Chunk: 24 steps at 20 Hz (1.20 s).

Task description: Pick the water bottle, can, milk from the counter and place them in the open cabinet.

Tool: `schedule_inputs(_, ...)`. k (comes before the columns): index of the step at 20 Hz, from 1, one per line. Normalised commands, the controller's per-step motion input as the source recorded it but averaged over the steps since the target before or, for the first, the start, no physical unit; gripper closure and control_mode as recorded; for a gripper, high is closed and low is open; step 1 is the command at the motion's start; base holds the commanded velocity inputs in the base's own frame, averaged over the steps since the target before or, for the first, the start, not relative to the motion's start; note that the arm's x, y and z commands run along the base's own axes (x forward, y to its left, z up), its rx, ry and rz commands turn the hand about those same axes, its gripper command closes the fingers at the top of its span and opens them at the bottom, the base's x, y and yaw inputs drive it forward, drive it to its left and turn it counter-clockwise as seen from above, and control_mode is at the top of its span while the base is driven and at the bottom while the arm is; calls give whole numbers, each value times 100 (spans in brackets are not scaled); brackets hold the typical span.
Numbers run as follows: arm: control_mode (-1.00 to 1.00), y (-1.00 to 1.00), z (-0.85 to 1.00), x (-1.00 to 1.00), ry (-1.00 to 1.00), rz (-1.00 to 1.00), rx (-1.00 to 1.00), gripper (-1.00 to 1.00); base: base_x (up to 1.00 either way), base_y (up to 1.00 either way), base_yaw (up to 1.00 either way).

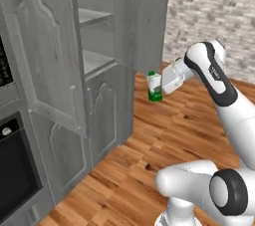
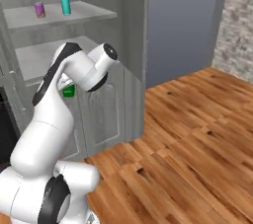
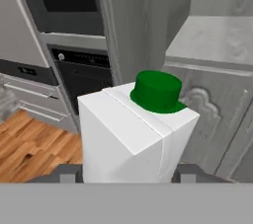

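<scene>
Milk, a small green-capped white-and-green carton [image 1: 155, 87], is clamped upright in the claw [image 1: 160, 86], partly closed on its sides. Held level, likely for sliding onto a shelf of the tall grey wood-grain open cabinet [image 1: 97, 60], where the teal bottle [image 2: 65, 1] and purple can [image 2: 39, 10] stand.

Flat, even rendered light in all views, moderately bright, no clear source and no glare. Soft shadows only: the open cabinet [image 1: 94, 36] interior goes darker toward the back, and the oven [image 3: 81, 70] front is near black. Edges look slightly soft and low-res, the milk [image 3: 136, 129] close-up stays sharp, no lens distortion.
</scene>
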Motion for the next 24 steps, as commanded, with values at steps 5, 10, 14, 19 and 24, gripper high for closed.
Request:
schedule_inputs(5, 100, 0, 0, 0, 0, 0, 0, 100, 47, -30, 44)
schedule_inputs(10, 100, 0, 0, 0, 0, 0, 0, 100, 61, -52, 32)
schedule_inputs(14, 100, 0, 0, 0, 0, 0, 0, 100, 42, -74, 18)
schedule_inputs(19, 100, 0, 0, 0, 0, 0, 0, 100, 68, -15, 20)
schedule_inputs(24, 100, 0, 0, 0, 0, 0, 0, 100, 49, 4, 34)
